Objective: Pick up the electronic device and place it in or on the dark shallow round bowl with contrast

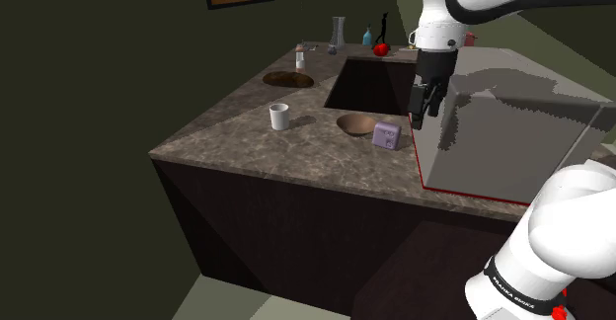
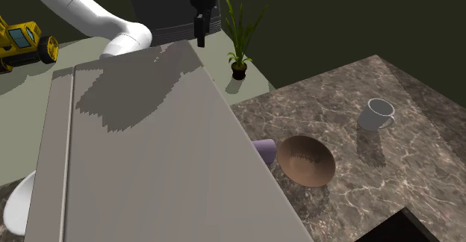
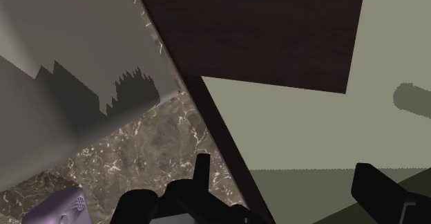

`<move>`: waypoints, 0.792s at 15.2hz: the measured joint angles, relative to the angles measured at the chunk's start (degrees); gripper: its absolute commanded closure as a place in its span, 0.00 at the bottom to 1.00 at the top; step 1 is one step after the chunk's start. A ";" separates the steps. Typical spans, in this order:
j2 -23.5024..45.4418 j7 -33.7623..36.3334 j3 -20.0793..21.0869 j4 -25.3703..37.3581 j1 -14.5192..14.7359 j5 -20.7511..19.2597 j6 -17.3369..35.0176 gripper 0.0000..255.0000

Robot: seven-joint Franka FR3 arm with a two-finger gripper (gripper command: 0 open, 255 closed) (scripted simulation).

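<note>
The electronic device (image 1: 386, 135) is a small lilac cube standing on the marble counter (image 1: 237, 135), close against the grey stand. From the second exterior view the device (image 2: 265, 151) is half hidden by the stand's edge. A dark shallow round bowl (image 1: 288, 79) lies further back, beside the sink. My gripper (image 1: 417, 119) hangs above the stand's corner, up and to the shoulder view's right of the device, touching nothing. In the wrist view my gripper (image 3: 290, 184) is open with nothing between its fingers (image 3: 201, 173), and the device (image 3: 59, 205) sits off to one side of them.
A deeper brown bowl (image 1: 357, 123) sits right beside the device, and a white mug (image 1: 279, 116) stands nearer the counter's edge. The sink (image 1: 370, 86) opens behind them. A vase (image 1: 338, 34) and small items line the back. The grey stand (image 2: 142, 151) borders the counter.
</note>
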 measured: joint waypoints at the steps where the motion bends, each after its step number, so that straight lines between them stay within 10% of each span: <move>1: 0.00 0.00 0.00 0.00 0.00 0.00 0.00 0.00; 12: 13.52 -12.28 -9.63 0.20 -2.63 -5.02 15.17 0.00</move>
